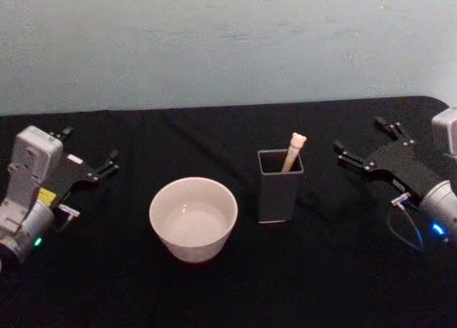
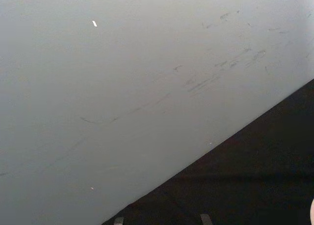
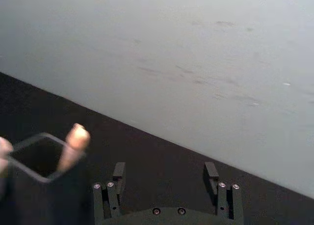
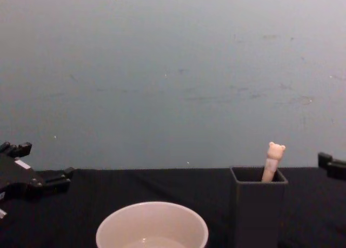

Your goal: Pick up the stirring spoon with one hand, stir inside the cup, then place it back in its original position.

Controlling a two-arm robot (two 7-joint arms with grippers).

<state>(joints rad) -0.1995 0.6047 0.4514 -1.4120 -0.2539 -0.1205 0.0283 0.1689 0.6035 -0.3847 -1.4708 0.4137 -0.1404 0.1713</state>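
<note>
Black-draped bench, plain pale wall behind. The stirring spoon stands in the dark grey holder, just right of the cream cup. Both spread open: left gripper far left, right gripper far right.

Head looks down; chest, level, shares the cup.

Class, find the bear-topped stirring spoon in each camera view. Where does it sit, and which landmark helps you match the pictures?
Head view: the stirring spoon stands right of centre, in the holder's far right corner.
Chest view: lower right, its bear head above the rim.
Right wrist view: it leans in a holder corner, beside the right gripper.
Left wrist view: faces the wall and table.
Shared landmark: the dark grey holder.
</note>
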